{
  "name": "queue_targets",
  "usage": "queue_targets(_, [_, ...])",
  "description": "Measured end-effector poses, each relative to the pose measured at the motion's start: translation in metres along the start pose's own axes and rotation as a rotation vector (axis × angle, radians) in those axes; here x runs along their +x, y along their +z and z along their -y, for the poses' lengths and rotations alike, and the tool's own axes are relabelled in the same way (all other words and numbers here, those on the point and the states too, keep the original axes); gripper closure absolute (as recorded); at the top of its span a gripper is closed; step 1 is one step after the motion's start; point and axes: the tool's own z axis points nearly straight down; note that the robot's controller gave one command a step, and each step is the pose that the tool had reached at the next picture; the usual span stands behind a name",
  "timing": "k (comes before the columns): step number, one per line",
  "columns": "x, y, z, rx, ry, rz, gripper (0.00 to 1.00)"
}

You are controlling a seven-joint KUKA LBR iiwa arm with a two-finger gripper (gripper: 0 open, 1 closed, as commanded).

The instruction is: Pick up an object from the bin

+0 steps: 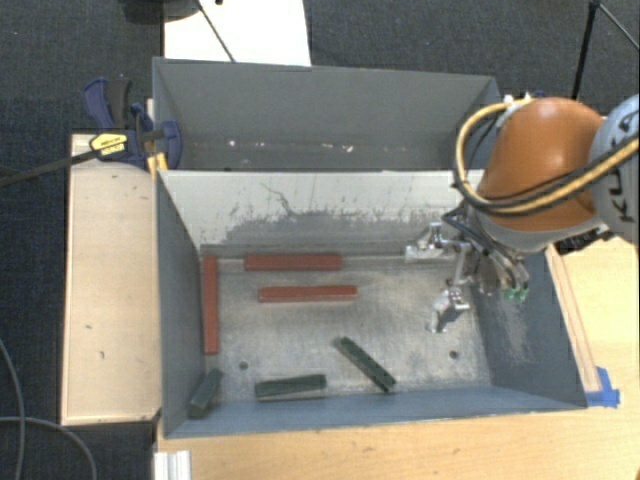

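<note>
The bin [185, 258] is plain grey metal, its floor speckled and scuffed pale, with whitish scratches streaking the far wall. Three bars are reddish brown: the left bar [210, 303], the far bar [293, 262] and the middle bar [307, 292]. Three along the near side are dark green: the corner bar [205, 392], the near bar [290, 387] and the slanted bar [364, 363]. The hand [447, 318] is silvery, under a glossy orange cover [540, 168].

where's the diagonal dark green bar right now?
Camera view: the diagonal dark green bar lies on the bin floor near the front wall, right of centre, right of the flat dark green bar and below-left of the end effector.
</note>
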Motion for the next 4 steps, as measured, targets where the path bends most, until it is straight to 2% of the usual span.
queue_targets(1, [0.015, 0.041, -0.027, -0.002, 0.086, -0.006, 0.0])
queue_targets(2, [0.008, 0.092, -0.033, -0.002, 0.033, -0.004, 0.0])
queue_targets(3, [0.041, 0.126, -0.098, -0.002, 0.054, 0.001, 1.0])
queue_targets(4, [0.041, 0.126, -0.098, -0.002, 0.053, 0.001, 1.0])
